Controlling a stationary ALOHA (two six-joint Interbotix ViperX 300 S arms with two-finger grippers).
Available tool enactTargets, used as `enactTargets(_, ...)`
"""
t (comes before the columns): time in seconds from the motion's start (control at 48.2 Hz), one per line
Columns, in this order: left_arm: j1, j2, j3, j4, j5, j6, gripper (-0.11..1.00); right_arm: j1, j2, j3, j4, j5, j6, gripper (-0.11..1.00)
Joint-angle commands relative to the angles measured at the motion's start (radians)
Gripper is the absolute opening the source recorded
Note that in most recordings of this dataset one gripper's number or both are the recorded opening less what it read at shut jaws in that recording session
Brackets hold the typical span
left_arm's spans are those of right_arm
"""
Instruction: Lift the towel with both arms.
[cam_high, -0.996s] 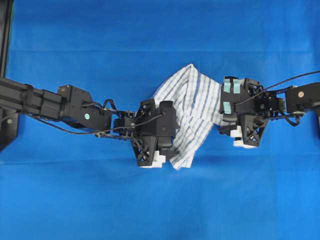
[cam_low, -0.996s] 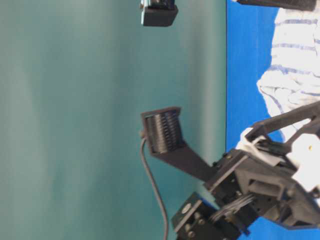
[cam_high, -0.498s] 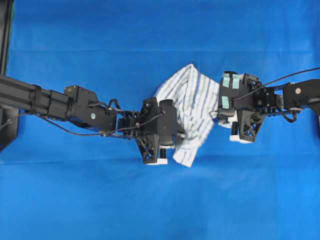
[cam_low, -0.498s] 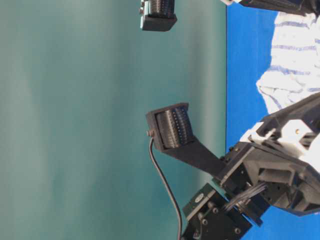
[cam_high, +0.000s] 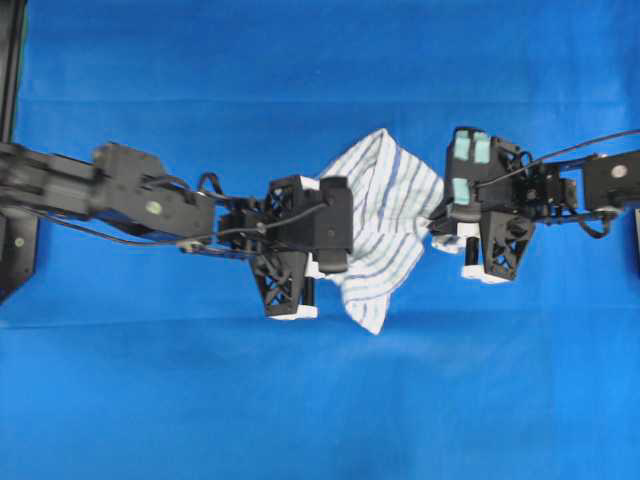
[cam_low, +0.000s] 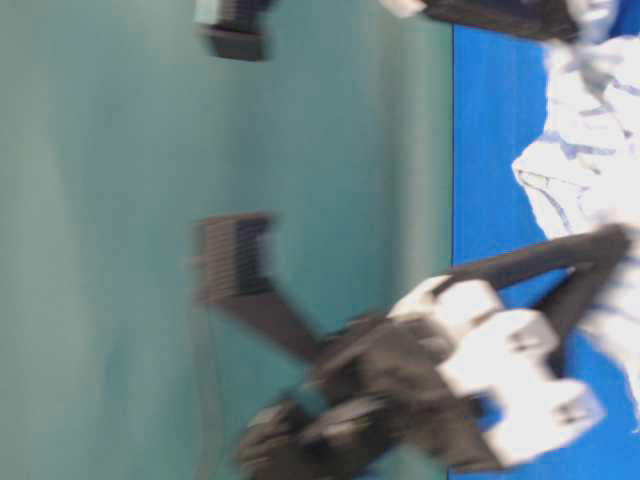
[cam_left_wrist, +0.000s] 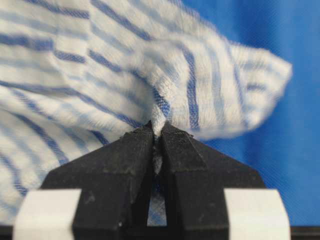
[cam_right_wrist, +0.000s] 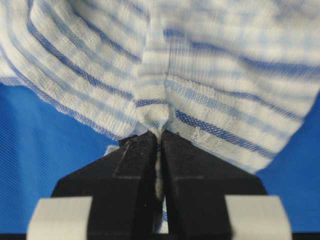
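The white towel with blue-grey stripes hangs bunched between my two grippers, over the blue table cloth. My left gripper is shut on the towel's left side; its wrist view shows the jaws pinching a fold of the towel. My right gripper is shut on the towel's right side; its wrist view shows the jaws clamped on a fold of the towel. The towel's lower corner droops down. In the blurred table-level view the towel shows at the right.
The plain blue table cloth covers the whole table. A black frame post stands at the far left edge. The left arm stretches in from the left, the right arm from the right.
Both grippers have taken hold of the towel and moved with it. The left arm's camera has shifted left and blurred in the table-level view. The towel is starting to lift.
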Motion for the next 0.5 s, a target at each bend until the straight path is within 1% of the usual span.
enactTargets(0.0, 0.005, -0.106, 0.005, -0.002, 0.025, 0.002, 0.01, 0.003, -0.083, -0.049, 0.000, 0.051, -0.003, 0.04)
enactTargets(0.187, 0.018, -0.264, 0.063, -0.002, 0.054, 0.003, 0.01, 0.003, -0.186, -0.156, -0.005, 0.186, -0.017, 0.04)
enactTargets(0.27, 0.032, -0.327, 0.089, -0.002, 0.075, 0.002, 0.01, 0.000, -0.212, -0.207, -0.015, 0.244, -0.018, 0.04)
enactTargets(0.373, 0.052, -0.423, 0.101, -0.002, 0.143, 0.002, 0.01, 0.000, -0.236, -0.270, -0.035, 0.313, -0.018, 0.04)
enactTargets(0.477, 0.064, -0.505, 0.094, -0.002, 0.212, 0.002, 0.01, 0.000, -0.249, -0.333, -0.054, 0.370, -0.017, 0.04)
